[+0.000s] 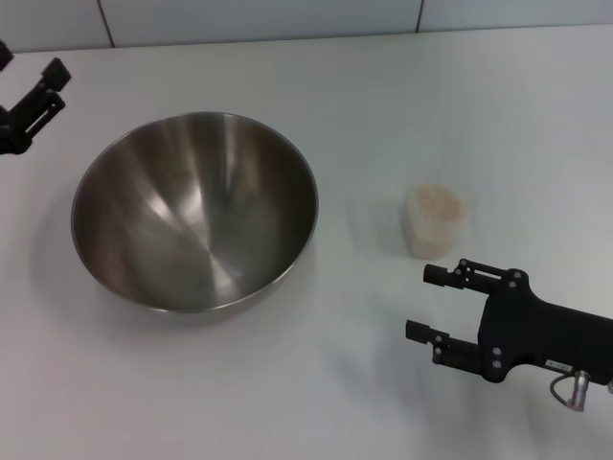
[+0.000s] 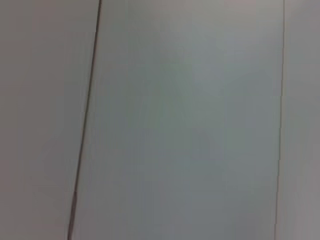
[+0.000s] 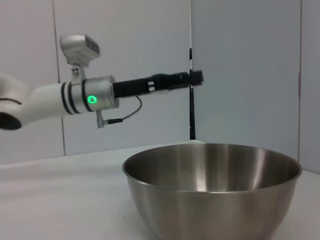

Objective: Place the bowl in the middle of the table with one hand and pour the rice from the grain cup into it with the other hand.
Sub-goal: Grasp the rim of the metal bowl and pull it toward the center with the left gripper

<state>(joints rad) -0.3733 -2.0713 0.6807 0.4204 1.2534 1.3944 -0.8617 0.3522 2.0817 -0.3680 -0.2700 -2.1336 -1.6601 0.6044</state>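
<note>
Right now I see the table (image 1: 383,105) filling nearly the whole head view, white and flat, with a tiled wall strip along the top edge. On it, left of centre in the frame, sits the bowl (image 1: 194,211), upright and shiny inside, with nothing in it that I can make out; the right wrist view shows the same bowl (image 3: 212,187) resting on the tabletop, low and right of centre in that frame. My right gripper (image 1: 429,303) comes in from the lower right corner of the head view, fingers spread apart and holding nothing, its tips pointing left, just below the cup. My left gripper (image 1: 53,81) sits at the upper left edge, apart from the bowl's rim; it is open. From the right wrist it shows as a black gripper (image 3: 192,77) on a silver arm above the bowl. The cup (image 1: 437,220) stands upright right of centre, well apart from the bowl, with the rice (image 1: 439,199) inside it as a pale mass.
</note>
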